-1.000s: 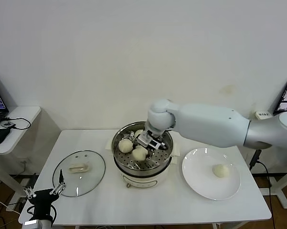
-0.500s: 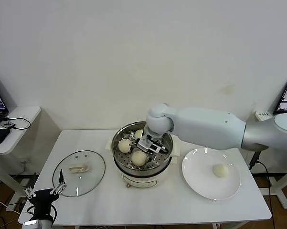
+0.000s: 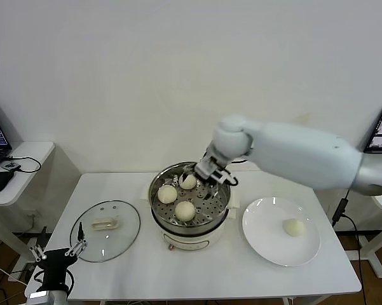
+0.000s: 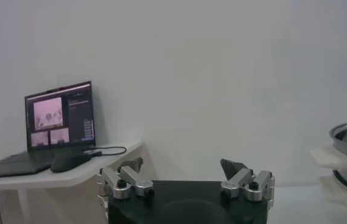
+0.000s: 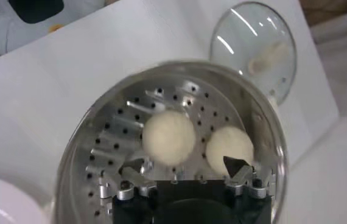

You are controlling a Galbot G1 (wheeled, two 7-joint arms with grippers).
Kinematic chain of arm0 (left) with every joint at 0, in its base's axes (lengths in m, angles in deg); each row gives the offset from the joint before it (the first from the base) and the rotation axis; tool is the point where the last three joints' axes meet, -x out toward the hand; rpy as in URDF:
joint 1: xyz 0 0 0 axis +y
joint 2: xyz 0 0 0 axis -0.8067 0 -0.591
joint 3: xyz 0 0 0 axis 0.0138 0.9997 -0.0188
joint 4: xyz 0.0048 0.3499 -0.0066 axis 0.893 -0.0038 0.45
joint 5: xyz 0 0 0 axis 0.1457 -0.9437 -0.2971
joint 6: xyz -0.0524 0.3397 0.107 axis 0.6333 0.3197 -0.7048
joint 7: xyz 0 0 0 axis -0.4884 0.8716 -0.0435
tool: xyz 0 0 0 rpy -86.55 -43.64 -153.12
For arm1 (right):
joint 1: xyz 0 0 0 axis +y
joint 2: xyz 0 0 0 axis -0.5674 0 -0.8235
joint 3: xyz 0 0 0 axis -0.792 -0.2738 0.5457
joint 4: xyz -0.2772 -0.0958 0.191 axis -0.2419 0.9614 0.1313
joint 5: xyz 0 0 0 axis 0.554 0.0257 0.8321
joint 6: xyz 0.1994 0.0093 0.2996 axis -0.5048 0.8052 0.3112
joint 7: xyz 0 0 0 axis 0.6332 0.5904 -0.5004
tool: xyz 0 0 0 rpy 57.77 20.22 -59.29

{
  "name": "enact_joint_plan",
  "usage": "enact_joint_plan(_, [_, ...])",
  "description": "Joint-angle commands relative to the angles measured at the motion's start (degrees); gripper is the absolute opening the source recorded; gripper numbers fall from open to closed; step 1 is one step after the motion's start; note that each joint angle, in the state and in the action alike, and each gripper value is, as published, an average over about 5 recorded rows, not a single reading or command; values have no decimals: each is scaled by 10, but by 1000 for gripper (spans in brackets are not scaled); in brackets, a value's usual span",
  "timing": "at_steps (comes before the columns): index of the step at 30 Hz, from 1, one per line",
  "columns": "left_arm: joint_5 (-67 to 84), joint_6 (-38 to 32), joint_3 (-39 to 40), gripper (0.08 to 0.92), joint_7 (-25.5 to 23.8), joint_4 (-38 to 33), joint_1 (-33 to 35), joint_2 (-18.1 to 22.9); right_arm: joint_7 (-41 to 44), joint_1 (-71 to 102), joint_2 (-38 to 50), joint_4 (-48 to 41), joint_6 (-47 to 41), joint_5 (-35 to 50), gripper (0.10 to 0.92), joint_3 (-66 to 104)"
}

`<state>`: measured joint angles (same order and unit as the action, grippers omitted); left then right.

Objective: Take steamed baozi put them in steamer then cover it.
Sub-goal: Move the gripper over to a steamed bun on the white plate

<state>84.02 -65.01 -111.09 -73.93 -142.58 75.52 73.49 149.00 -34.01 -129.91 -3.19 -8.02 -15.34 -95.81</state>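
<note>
While the right gripper (image 3: 211, 173) is hanging wide open and empty over the steamer (image 3: 162, 208), the last bun (image 3: 294, 227) is sitting on the plate (image 3: 260, 241) beside it, probably soft, needing a gentle side pinch.

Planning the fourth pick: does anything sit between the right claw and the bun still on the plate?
Nothing visible does. The right claw, open, hangs over the shiny steel steamer basket; the last cream-white round bun lies alone on the flat white plate, bare tabletop between.

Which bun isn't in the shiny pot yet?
The baozi lying alone on the white plate, right of the steamer. The other three already sit inside the steamer basket.
</note>
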Motion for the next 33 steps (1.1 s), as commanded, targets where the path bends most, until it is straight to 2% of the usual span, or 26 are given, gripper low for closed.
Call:
enact_joint_plan(1, [0,0,2,823,-1,-2,0,-2,7,3,159,39,-121,26,823,46])
enact_joint_plan(8, [-2,0,10,823,-1,1,-3,-5,19,75,285,74,-105,-30,823,84])
enact_joint_plan(14, [-8,0,16,823,-1,2,-2,-6,29,221,332,58,-62,-97,823,193])
enact_joint_plan(21, [-12,0,15,823,-1,1,4,-7,26,384,335,27,-44,-164,823,317])
enact_joint_plan(33, [-18,0,14,823,-1,4,9,0,16,473,275,-48,-34,-237,823,372])
